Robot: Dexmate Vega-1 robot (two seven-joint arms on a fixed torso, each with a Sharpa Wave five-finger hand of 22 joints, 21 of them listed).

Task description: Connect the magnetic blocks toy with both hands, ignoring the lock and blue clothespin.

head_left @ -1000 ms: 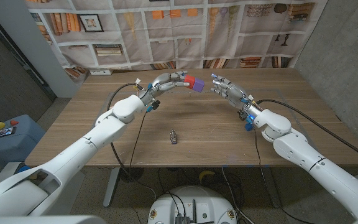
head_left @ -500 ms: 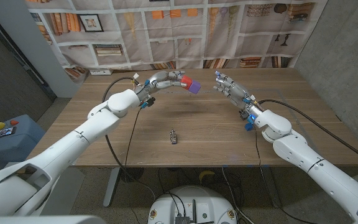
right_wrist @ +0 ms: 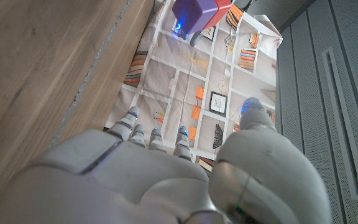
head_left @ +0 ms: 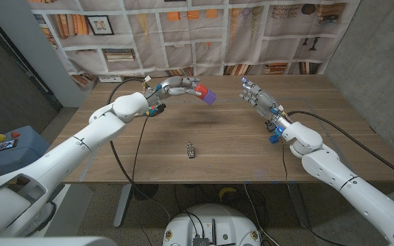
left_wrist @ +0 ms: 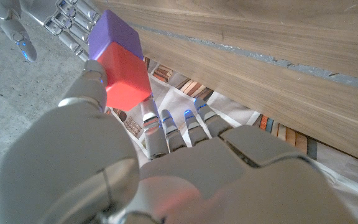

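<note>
We counted one red block (head_left: 199,91) joined to one purple block (head_left: 208,98), gripped by our left hand (head_left: 176,87); our right hand (head_left: 254,95) hovered spread, empty.

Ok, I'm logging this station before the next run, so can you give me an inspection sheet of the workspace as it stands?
Surface: wooden table, bare across most of its top.
Job's things: red and purple magnetic blocks, joined, held above the table.
Clutter: small metal lock lying mid-table; blue clothespin nothing seen.
Robot hands: left robot hand grips the blocks; right robot hand open, fingers spread, apart from the blocks.
Cables: black cables hang along both arms.
Surroundings: bookshelf-print backdrop behind the table; grey wall at right.
</note>
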